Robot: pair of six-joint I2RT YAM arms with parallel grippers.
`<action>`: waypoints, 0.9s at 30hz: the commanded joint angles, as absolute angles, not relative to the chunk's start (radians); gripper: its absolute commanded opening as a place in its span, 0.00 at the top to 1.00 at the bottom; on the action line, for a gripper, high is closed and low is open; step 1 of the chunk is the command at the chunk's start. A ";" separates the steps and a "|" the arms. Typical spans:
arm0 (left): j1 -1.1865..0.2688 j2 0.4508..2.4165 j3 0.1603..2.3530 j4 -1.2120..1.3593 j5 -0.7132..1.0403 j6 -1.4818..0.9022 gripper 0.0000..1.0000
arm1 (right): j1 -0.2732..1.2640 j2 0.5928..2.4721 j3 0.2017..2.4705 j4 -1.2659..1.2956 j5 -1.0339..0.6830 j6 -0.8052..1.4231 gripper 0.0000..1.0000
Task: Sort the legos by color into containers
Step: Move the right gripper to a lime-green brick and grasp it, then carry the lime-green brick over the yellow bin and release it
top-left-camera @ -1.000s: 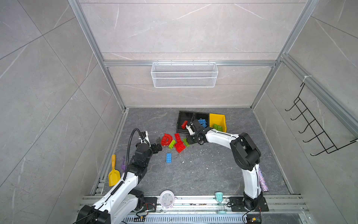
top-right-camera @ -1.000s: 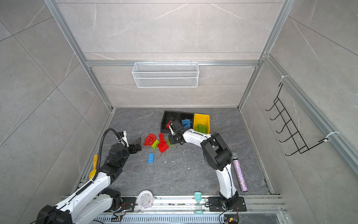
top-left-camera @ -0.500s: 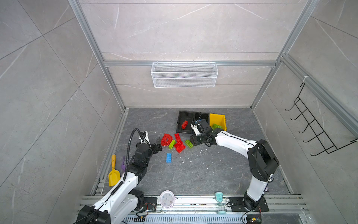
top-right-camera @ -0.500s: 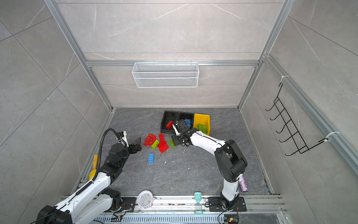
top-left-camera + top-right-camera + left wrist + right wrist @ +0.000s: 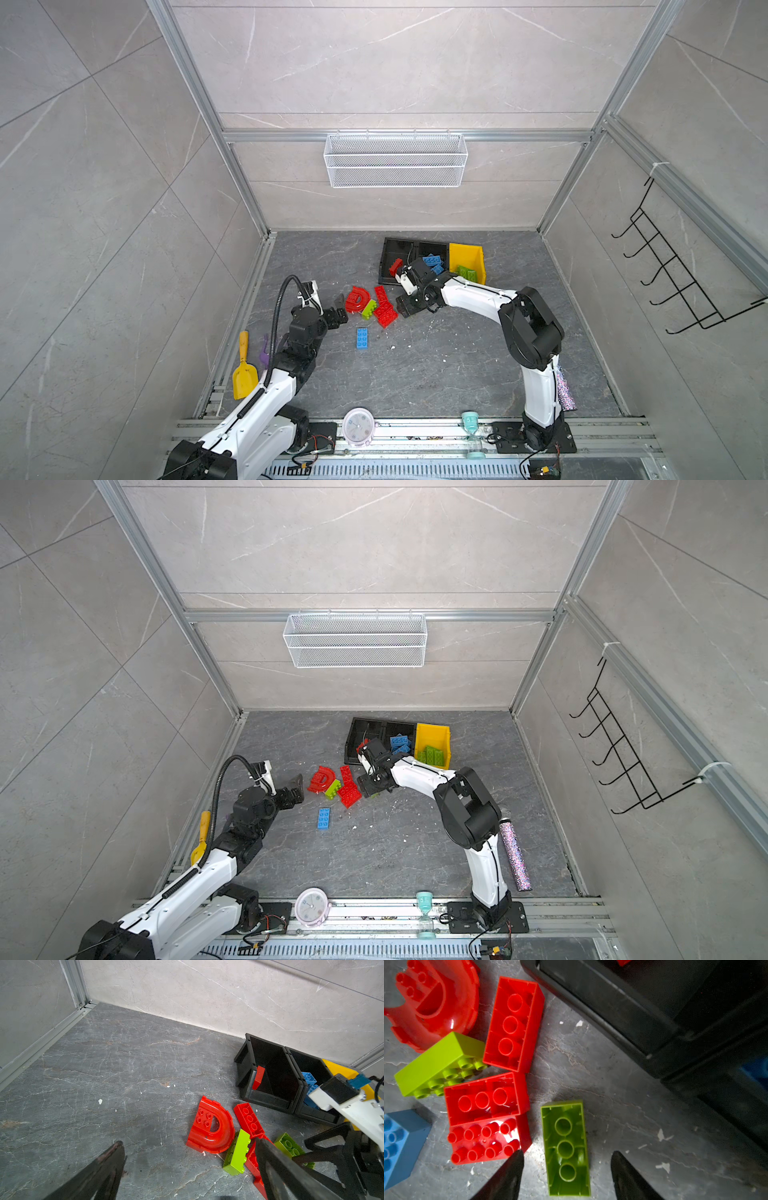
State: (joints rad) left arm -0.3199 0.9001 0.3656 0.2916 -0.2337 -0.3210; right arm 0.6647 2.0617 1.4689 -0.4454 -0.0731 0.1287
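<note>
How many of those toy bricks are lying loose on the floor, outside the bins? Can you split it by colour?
Red bricks: 4, one of them arch-shaped
Lime green bricks: 2
Blue bricks: 1
Total: 7

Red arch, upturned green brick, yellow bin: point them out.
Red arch [image 5: 204, 1118]: left wrist view, on its studded block.
Upturned green brick [image 5: 565, 1148]: right wrist view, on its middle underside tube.
Yellow bin [image 5: 464, 254]: a top view, on its bare inner wall.
</note>
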 commanded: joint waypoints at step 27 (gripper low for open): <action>-0.314 0.878 0.395 0.319 -0.231 -0.303 0.00 | 0.429 1.763 1.247 -0.287 -0.187 0.217 0.75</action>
